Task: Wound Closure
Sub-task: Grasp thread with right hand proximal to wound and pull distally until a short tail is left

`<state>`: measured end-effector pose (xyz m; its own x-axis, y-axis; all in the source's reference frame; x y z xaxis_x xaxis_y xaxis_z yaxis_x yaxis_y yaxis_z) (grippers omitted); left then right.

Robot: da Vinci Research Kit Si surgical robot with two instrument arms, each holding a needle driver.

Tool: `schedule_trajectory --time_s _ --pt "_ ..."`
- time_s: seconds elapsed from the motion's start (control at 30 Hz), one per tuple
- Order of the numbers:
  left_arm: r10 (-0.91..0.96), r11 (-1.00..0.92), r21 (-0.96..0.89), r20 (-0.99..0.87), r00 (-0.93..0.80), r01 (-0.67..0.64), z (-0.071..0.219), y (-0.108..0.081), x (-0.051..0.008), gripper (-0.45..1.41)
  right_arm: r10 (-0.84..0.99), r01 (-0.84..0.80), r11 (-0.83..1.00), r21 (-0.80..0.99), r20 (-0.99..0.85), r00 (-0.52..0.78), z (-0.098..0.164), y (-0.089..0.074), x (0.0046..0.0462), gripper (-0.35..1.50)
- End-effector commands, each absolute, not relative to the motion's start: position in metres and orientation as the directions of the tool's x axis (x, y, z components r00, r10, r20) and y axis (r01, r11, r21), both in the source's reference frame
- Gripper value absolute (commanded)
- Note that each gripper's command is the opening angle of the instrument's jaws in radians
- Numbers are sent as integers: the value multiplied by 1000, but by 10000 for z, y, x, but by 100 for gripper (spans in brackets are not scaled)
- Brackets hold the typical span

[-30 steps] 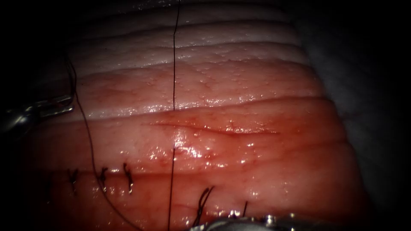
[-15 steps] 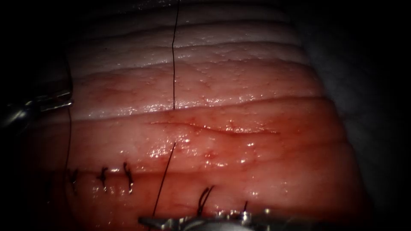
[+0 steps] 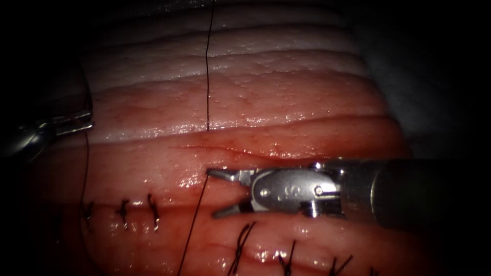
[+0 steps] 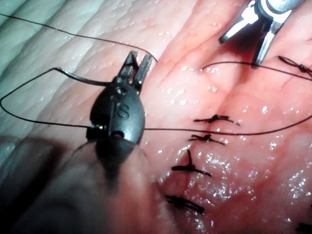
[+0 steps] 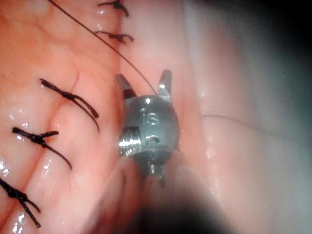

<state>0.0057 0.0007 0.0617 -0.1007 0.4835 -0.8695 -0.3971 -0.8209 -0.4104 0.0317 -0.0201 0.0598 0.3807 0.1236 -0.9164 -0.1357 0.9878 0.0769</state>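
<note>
My left tool is at the far left of the tissue, jaws shut on the curved needle near its tip end. The needle is out of the tissue. In the left wrist view the left tool has thread looping round behind it. A thread comes down from the top and enters the tissue just above a fine cut line. It comes out below the line and slants down as a lower strand. My right tool stands open at that exit point. The strand lies between the open jaws of the right tool.
Several tied dark stitches cross the closed part of the cut: a row at lower left and more along the bottom. The right tool's shaft lies across the tissue from the right. Wet red fluid glistens on the lower tissue.
The right tool rose from the bottom edge to the thread's exit point and opened its jaws. The lower strand swung left. The left tool stayed nearly still.
</note>
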Motion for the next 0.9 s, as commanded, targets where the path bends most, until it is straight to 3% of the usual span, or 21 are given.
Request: schedule_trajectory --time_s 0.03,0.13,0.17,0.2,0.23,0.27,0.3,0.33,0.9 --pt "483 -822 -410 -870 -101 -396 623 7 52 -45 117 -139 988 68 -916 383 617 -192 329 123" --pt "482 -822 -408 -871 -101 -397 623 6 52 -45 110 -148 987 56 -915 389 637 -186 336 121" --pt "481 -822 -408 -871 -101 -397 623 6 52 -45 109 -144 988 55 -913 394 641 -186 337 113" --pt "481 -822 -408 -871 -101 -397 623 5 52 -45 107 -140 989 55 -911 398 642 -187 336 93" --pt "481 -822 -408 -871 -101 -397 623 5 52 -45 107 -140 989 55 -911 398 642 -187 336 93" --pt "481 -822 -408 -871 -101 -398 622 5 52 -45 105 -131 990 56 -908 405 643 -188 335 49" --pt "481 -822 -408 -871 -101 -398 622 5 52 -45 105 -120 991 60 -904 414 643 -189 334 -18" --pt "482 -822 -408 -870 -104 -397 622 5 52 -45 106 -119 991 60 -901 421 642 -190 333 -35" --pt "484 -822 -408 -868 -110 -398 627 10 44 -45 114 -7 992 128 -853 510 509 -293 336 -35"
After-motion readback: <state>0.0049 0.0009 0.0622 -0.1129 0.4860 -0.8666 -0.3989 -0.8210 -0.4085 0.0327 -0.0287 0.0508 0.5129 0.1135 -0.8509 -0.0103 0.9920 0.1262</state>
